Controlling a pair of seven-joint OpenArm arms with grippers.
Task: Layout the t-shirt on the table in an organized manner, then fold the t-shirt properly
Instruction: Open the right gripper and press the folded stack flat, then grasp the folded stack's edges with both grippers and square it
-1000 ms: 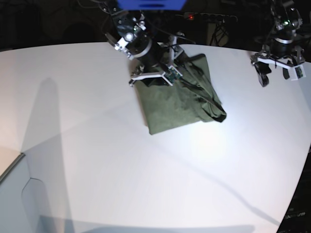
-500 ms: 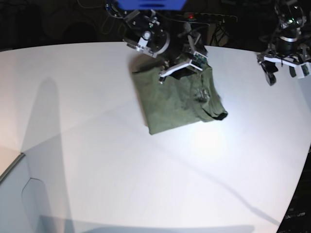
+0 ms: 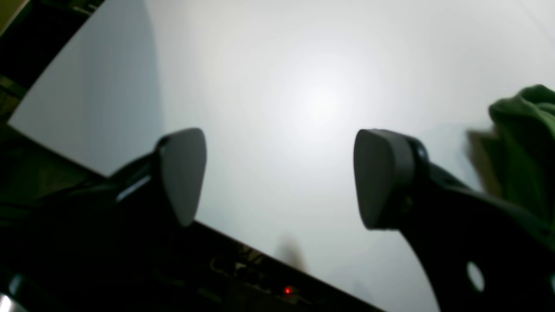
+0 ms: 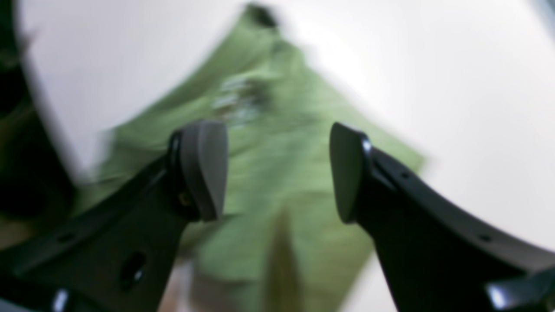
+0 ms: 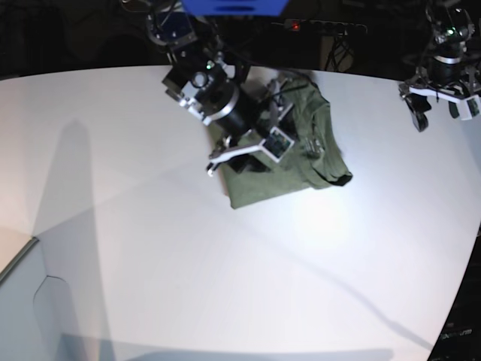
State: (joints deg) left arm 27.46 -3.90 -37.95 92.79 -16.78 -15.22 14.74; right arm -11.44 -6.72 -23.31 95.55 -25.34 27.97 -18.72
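The t-shirt (image 5: 289,162) lies folded into a compact olive rectangle on the far middle of the white bench (image 5: 225,271). Above it hangs the right hand (image 4: 277,171), fingers parted, holding nothing. The left hand (image 3: 279,175), wide open and empty, hovers near the bench's far edge.
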